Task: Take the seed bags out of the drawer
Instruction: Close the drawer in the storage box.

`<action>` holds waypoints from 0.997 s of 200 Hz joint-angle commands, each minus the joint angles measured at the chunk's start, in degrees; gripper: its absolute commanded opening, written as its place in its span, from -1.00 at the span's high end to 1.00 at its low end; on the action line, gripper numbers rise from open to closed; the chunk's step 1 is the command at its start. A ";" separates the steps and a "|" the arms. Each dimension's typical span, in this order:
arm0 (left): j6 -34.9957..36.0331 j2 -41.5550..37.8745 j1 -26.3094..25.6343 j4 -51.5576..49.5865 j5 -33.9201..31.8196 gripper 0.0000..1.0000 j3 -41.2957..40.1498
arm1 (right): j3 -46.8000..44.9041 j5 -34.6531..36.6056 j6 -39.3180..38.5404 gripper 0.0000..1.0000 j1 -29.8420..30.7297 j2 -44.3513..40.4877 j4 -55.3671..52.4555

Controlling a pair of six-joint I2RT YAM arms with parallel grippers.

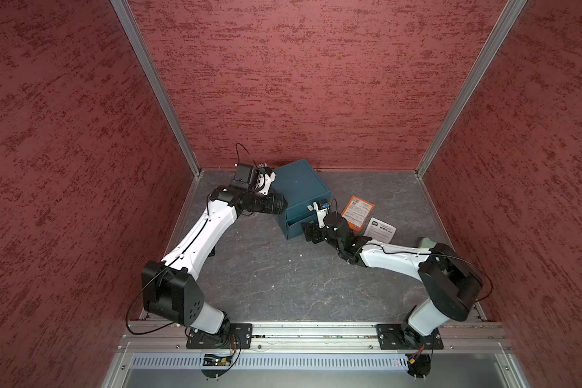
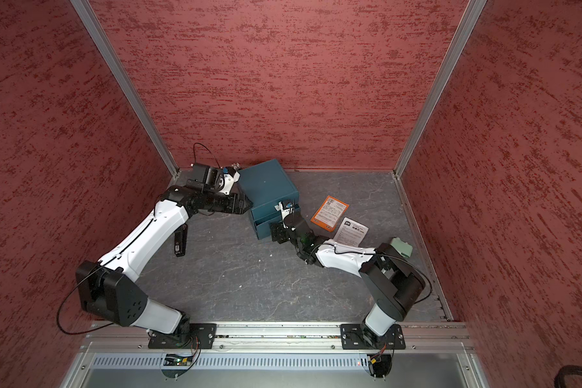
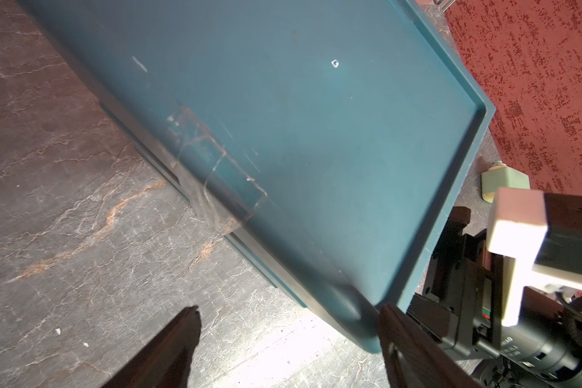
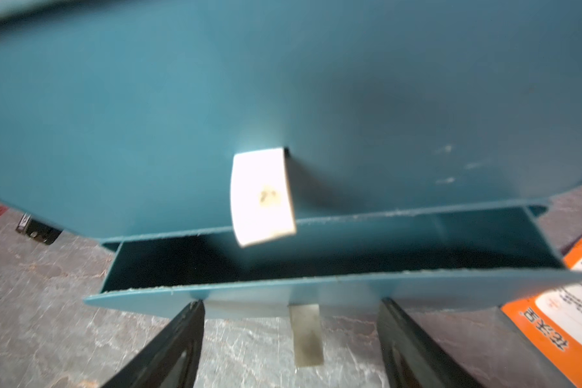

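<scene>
A teal cabinet (image 1: 299,184) (image 3: 316,134) stands near the back wall. Its lower drawer (image 4: 316,292) (image 1: 296,228) is pulled out a little, and the part of its inside that shows is dark and bare. Two seed bags lie flat on the table right of the cabinet, an orange one (image 1: 357,212) (image 2: 330,213) and a white one (image 1: 380,230) (image 2: 351,230). My right gripper (image 4: 290,302) (image 1: 311,231) is open in front of the drawer, its fingers either side of the pull tab (image 4: 306,332). My left gripper (image 3: 288,312) (image 1: 281,205) is open at the cabinet's left corner, one finger against it.
A pale green block (image 2: 400,247) (image 3: 504,181) sits by the right wall behind my right arm. A small black device (image 2: 180,242) lies on the table beside my left arm. A white tab (image 4: 262,196) hangs from the upper drawer. Red walls enclose three sides.
</scene>
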 commanded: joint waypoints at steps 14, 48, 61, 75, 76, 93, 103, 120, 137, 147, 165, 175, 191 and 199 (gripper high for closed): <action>1.30 0.48 0.27 -1.78 0.57 -0.72 0.13 | 2.24 4.07 1.29 -0.67 0.49 1.71 5.33; 1.43 0.42 0.23 -1.94 0.68 -0.72 0.21 | 3.83 5.15 1.96 -0.67 0.80 3.67 6.10; 1.47 0.42 0.24 -2.01 0.66 -0.72 0.27 | 4.57 5.37 2.19 -0.67 0.91 4.46 6.32; 1.57 0.38 0.30 -2.15 0.64 -0.72 0.31 | 5.19 5.42 2.38 -0.67 1.08 5.25 6.23; 1.57 0.40 0.27 -2.19 0.64 -0.72 0.29 | 5.24 5.38 2.39 -0.67 1.09 5.31 6.23; 1.64 0.29 0.24 -2.32 0.63 -0.72 0.31 | 5.12 5.66 2.87 -0.67 1.18 4.83 5.89; 1.73 0.34 0.24 -2.36 0.55 -0.72 0.43 | 4.40 5.90 3.34 -0.67 1.19 3.44 4.76; 1.81 0.20 0.32 -2.44 0.44 -0.72 0.63 | 2.60 7.37 4.27 -0.67 0.96 -0.80 1.01; 1.87 0.20 0.32 -2.54 0.28 -0.73 0.80 | 1.28 6.56 5.40 -0.68 -0.26 -6.07 -4.16; 1.92 0.24 0.32 -2.49 0.27 -0.73 0.79 | 0.86 5.08 5.89 -0.68 -1.29 -9.06 -6.98; 1.88 0.15 0.36 -2.32 0.37 -0.75 0.84 | 1.52 0.88 6.65 -0.70 -3.92 -13.88 -12.81; 1.91 0.17 0.40 -2.15 0.39 -0.75 0.79 | 2.39 -1.60 7.25 -0.71 -5.55 -15.54 -15.39; 1.92 0.49 0.40 -1.92 0.55 -0.75 0.79 | 4.16 -4.54 8.42 -0.73 -8.34 -17.25 -18.46; 1.84 0.65 0.46 -1.80 0.63 -0.74 0.87 | 5.69 -6.00 9.31 -0.73 -10.14 -17.56 -20.11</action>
